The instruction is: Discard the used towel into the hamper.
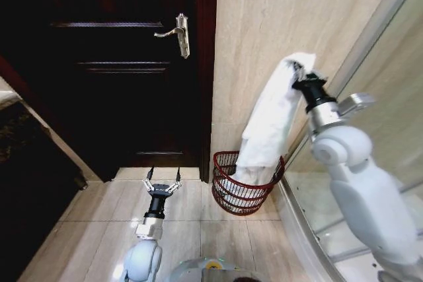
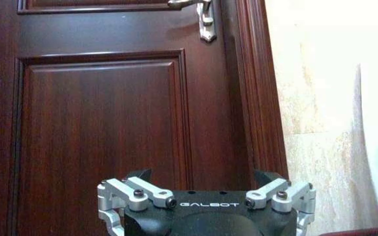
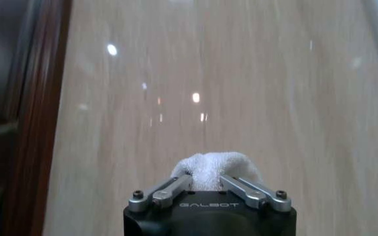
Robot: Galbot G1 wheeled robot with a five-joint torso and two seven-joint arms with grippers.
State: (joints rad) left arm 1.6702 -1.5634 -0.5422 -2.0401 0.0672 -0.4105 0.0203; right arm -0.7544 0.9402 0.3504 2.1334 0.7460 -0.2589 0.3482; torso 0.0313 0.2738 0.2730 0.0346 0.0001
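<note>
Hanging limp below the right gripper, the soft white terry towel is pinched at its top fold, its lower end already inside the round red-brown wire hamper directly underneath. It looks light and floppy, so a bunched-fold grip suits it. The left gripper, fingers spread wide, idles low near the dark wooden door.

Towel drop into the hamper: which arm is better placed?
Right. The right gripper holds the towel, whose lower end hangs into the hamper. The left gripper sits low, open, facing the door.
</note>
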